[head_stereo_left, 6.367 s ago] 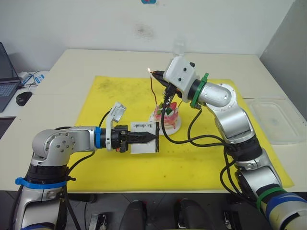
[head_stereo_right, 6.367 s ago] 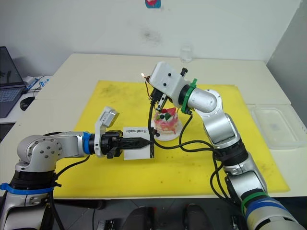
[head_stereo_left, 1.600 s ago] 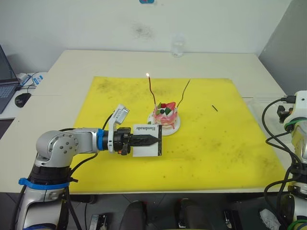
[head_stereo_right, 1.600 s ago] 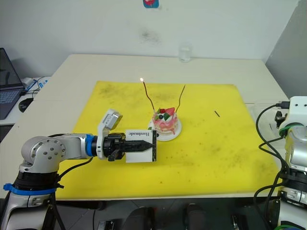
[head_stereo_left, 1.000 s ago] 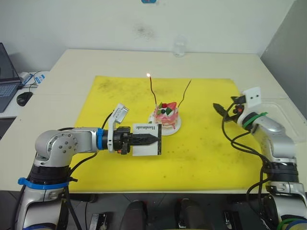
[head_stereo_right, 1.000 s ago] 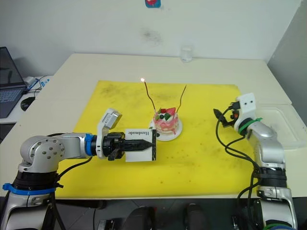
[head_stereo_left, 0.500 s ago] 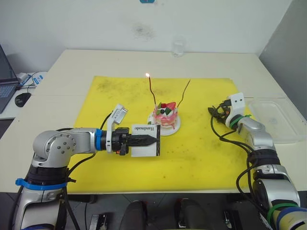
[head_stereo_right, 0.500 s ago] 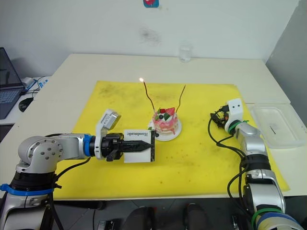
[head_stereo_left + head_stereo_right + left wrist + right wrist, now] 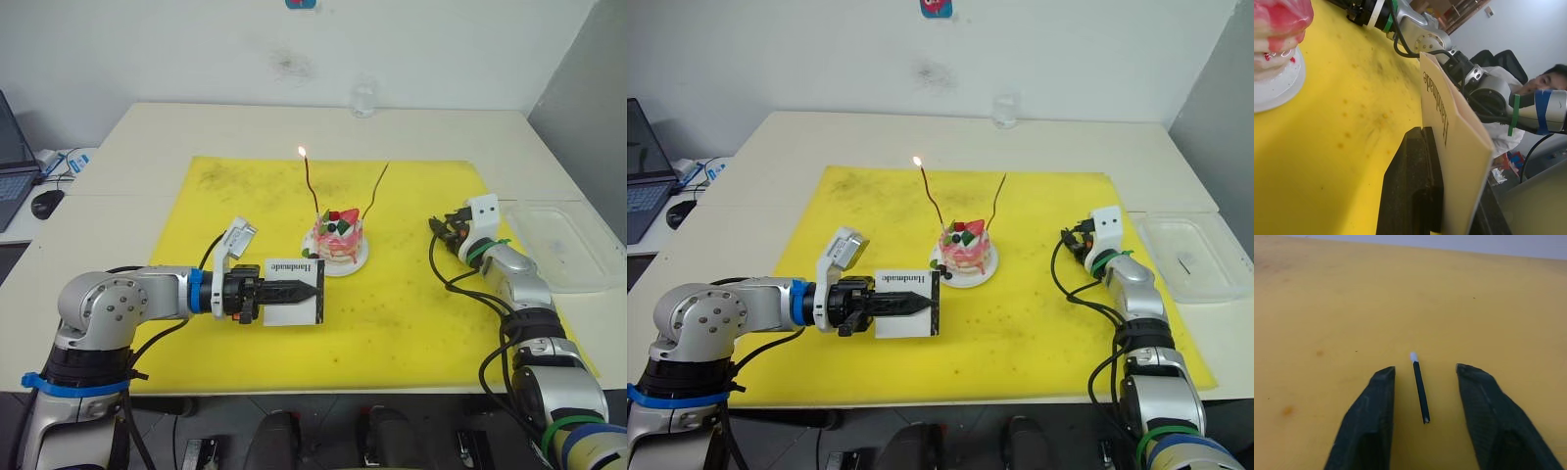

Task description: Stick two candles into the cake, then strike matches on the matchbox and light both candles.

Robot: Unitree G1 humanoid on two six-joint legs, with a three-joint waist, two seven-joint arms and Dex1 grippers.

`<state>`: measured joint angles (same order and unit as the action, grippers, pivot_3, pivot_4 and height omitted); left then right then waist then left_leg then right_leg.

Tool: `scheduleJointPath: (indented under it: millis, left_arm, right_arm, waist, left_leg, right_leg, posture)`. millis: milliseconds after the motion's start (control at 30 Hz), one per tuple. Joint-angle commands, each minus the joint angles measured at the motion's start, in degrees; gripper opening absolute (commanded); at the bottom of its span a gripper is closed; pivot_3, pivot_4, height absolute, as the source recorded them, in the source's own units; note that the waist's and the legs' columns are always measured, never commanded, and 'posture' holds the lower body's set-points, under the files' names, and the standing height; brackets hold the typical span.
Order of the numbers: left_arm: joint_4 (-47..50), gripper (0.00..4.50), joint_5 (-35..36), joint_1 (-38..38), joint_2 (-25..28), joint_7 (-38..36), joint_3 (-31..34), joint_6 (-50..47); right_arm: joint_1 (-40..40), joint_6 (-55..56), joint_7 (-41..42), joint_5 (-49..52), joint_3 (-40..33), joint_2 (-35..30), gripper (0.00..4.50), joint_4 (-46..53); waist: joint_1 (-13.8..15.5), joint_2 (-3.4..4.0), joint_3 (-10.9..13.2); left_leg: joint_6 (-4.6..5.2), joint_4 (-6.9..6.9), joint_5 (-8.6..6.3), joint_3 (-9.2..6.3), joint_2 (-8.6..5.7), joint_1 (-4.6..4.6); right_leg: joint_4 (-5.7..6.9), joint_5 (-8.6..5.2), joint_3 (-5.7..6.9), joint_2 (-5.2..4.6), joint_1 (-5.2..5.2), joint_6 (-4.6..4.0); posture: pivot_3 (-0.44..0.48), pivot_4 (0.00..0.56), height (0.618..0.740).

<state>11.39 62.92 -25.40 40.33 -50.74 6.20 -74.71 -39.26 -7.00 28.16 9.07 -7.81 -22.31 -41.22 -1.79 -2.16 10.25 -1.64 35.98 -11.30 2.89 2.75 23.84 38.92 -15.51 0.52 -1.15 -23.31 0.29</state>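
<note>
One cake, pink with a strawberry and dark berries on top, sits on its small white plate at the centre of the frame on the yellow mat. Two candles stand stuck in it: the dark red candle rises up-left of the cake with a small flame at its tip, the paler candle rises up-right, no flame seen on it

One matchbox, white with "Handmade" printed along one end, is held on edge just below-left of the cake, near the plate. Left gripper comes in from the left of the frame, fingers clamped on the matchbox; in the left wrist view the black fingers press flat against the box face

Two matches counted: one short dark stick with a white tip, lying flat on the mat, and another dark stick in the clear tray. Right gripper is at the right-centre of the frame near the mat's right edge, low over the mat; its two fingers are spread apart with the white-tipped match between them, touching neither

One clear tray lies right of the mat at the frame's right edge. One small clear glass stands at the top centre on the table. One laptop at the left edge, mouse beside it
</note>
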Motion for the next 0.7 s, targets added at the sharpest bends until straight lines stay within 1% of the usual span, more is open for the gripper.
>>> scheduleJointPath:
  millis: [33, 67, 100, 233, 300, 367, 500, 600, 700]
  left_arm:
    - [1.8, 0.0, 1.6, -0.2, 0.4, -0.1, 1.7, 0.3]
    - [1.7, 0.0, 1.5, -0.2, 0.3, -0.1, 1.7, 0.3]
    - [1.6, 0.0, 1.5, -0.3, 0.3, -0.1, 1.6, 0.4]
    - [1.4, 0.0, 1.4, -0.5, 0.3, -0.2, 1.5, 0.4]
    - [1.2, 0.0, 1.3, -0.6, 0.3, -0.3, 1.4, 0.5]
    - [1.2, 0.0, 1.4, -0.6, 0.2, -0.2, 1.4, 0.4]
    - [0.9, 0.0, 1.3, -0.7, 0.3, -0.3, 1.4, 0.3]
    - [0.2, 0.0, 1.1, -0.9, 0.3, -0.5, 1.2, 0.2]
    - [-1.1, 0.0, 0.7, -1.9, -0.1, -0.6, 0.7, 0.2]
  right_arm:
    - [0.9, -0.9, 0.0, 0.3, -0.2, 0.6, 0.63, -0.2]
    - [0.8, -1.0, -0.1, 0.5, -0.4, 0.7, 0.24, -0.1]
    - [0.8, -1.0, 0.0, 0.6, -0.5, 0.7, 0.03, 0.2]
    - [1.7, -1.9, 1.1, 1.4, -0.7, 0.1, 0.03, 3.3]
    - [3.0, -3.1, 2.3, 2.0, -0.6, -0.8, 0.03, 6.9]
    - [5.1, -4.5, 4.5, 2.2, 0.1, -2.8, 0.03, 12.9]
    - [9.7, -10.4, 11.4, 4.4, 1.4, -8.1, 0.03, 28.9]
    - [13.1, -16.7, 20.3, 10.0, 2.3, -14.8, 0.03, 43.9]
    - [14.7, -21.6, 26.3, 15.8, 2.7, -19.8, 0.03, 55.8]
  waist:
    - [0.0, 0.0, 0.0]
    - [0.0, 0.0, 0.0]
    - [0.0, 0.0, 0.0]
    - [0.0, 0.0, 0.0]
    - [0.0, 0.0, 0.0]
    - [0.0, 0.0, 0.0]
    - [0.2, 0.06, 0.0]
    - [0.2, 0.08, 0.1]
    - [0.1, 0.08, 0.0]
  left_leg:
    - [0.0, 0.0, 0.0, 0.0, 0.0, 0.0]
    - [0.0, 0.0, 0.0, 0.0, 0.0, -0.01]
    - [0.0, 0.0, 0.0, 0.0, 0.0, -0.01]
    - [0.0, 0.0, 0.0, 0.0, 0.0, -0.01]
    - [0.0, -0.01, 0.0, 0.0, 0.02, -0.01]
    - [0.0, -0.03, 0.0, -0.01, 0.02, 0.01]
    - [0.0, -0.04, -0.01, 0.0, -0.02, 0.06]
    - [0.0, -0.03, -0.01, 0.0, -0.02, 0.05]
    - [0.0, -0.03, -0.01, -0.02, 0.01, 0.02]
  right_leg:
    - [0.0, 0.0, 0.0, 0.0, 0.0, 0.0]
    - [0.0, 0.0, 0.0, 0.0, 0.0, 0.0]
    - [0.0, 0.0, 0.0, 0.0, 0.0, 0.0]
    - [0.01, 0.0, 0.0, 0.0, 0.0, 0.0]
    - [0.01, 0.0, 0.0, 0.0, 0.0, 0.0]
    - [0.0, -0.01, 0.01, -0.01, 0.0, 0.0]
    - [-0.04, -0.03, 0.01, -0.05, -0.03, 0.03]
    - [-0.04, -0.03, 0.01, -0.06, -0.04, 0.04]
    - [-0.03, -0.03, 0.05, -0.02, -0.03, 0.04]
  posture:
    - [0.0, 0.15, 0.74]
    - [0.0, 0.15, 0.74]
    - [0.0, 0.15, 0.74]
    - [0.0, 0.15, 0.74]
    - [0.0, 0.15, 0.74]
    - [0.0, 0.15, 0.74]
    - [0.0, 0.15, 0.74]
    - [0.0, 0.15, 0.74]
    - [0.0, 0.15, 0.74]
